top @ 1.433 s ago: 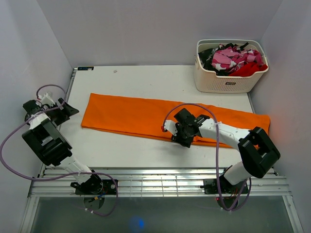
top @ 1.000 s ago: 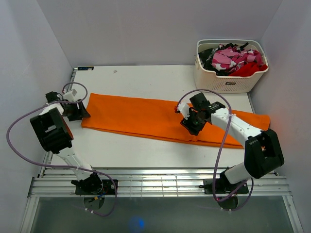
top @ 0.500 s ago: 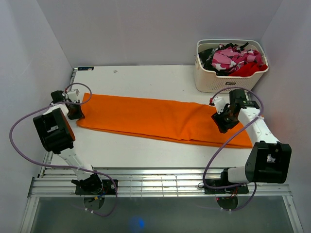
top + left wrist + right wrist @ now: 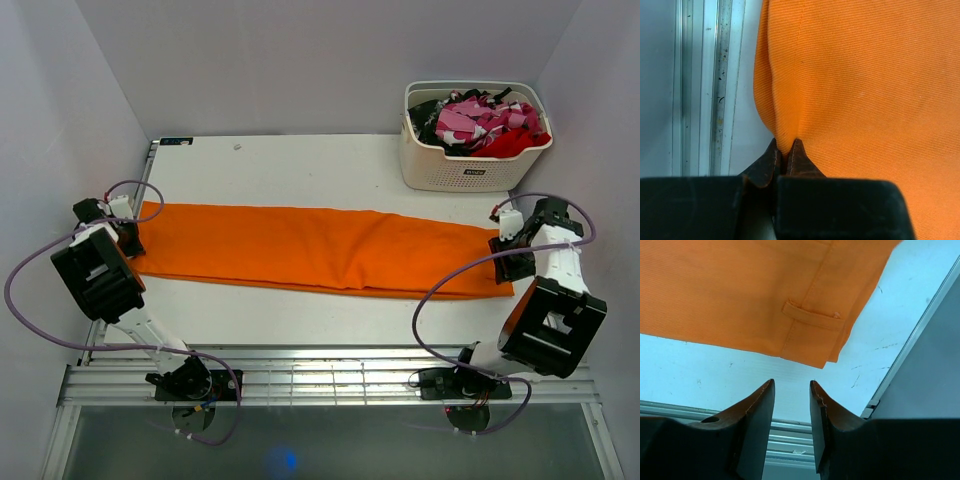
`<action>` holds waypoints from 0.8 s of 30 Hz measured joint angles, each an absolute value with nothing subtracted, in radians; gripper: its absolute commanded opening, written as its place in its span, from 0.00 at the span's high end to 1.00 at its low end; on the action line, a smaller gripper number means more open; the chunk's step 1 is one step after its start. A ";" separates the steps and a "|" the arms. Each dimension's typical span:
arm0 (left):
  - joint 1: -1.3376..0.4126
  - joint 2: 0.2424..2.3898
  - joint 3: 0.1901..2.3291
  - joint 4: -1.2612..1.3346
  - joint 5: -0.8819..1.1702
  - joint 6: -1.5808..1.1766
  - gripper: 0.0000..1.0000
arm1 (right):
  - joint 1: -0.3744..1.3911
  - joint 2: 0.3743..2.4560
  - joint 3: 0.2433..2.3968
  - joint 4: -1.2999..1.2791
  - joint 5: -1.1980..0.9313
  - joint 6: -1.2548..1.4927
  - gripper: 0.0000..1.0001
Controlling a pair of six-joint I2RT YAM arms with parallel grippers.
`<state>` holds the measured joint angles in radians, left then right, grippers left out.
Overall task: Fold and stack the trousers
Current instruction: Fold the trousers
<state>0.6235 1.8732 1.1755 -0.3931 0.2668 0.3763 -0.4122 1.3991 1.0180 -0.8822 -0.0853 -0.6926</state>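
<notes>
Stage of the task, by judgement: early to middle. At the far left, the black two-finger left gripper [image 4: 785, 148] is closed on a small pinched ridge at the left end of the plain bright-orange soft cloth trousers [image 4: 320, 246]. This grip sits just beside the grooved metal rail [image 4: 715, 85] at the table's left edge. The trousers lie flat on the white rectangular table [image 4: 300, 160] as one long narrow strip. The strip reaches from the left edge almost to the right edge and slants slightly toward the near side on the right. It appears to be the two legs laid one upon the other, so the lengthwise fold is judged done. No crosswise fold is made, and no stack is seen. The cloth is smooth, with faint shallow creases right of centre. At the right end a belt loop [image 4: 812, 315] marks the waistband. The black two-finger right gripper [image 4: 792, 390] hovers over bare table just off that corner, its fingers parted by a narrow gap and holding nothing. Far right, at the back, a cream perforated plastic basket [image 4: 470, 165] holds red, pink-patterned and black clothes [image 4: 485, 122], well apart from the trousers
</notes>
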 measured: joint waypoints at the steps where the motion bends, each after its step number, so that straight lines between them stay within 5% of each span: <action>1: 0.624 1.873 1.176 -0.393 0.267 0.377 1.00 | -0.435 1.411 1.018 -0.882 -0.088 -0.683 0.60; 19: 0.622 1.874 1.179 -0.399 0.265 0.375 1.00 | -0.570 1.584 1.010 -0.825 -0.150 -0.579 0.55; 22: 0.622 1.874 1.179 -0.399 0.265 0.375 1.00 | -0.570 1.619 1.010 -0.811 -0.164 -0.574 0.61; 24: 0.622 1.874 1.180 -0.400 0.263 0.375 1.00 | -0.570 1.639 1.012 -0.806 -0.169 -0.571 0.76</action>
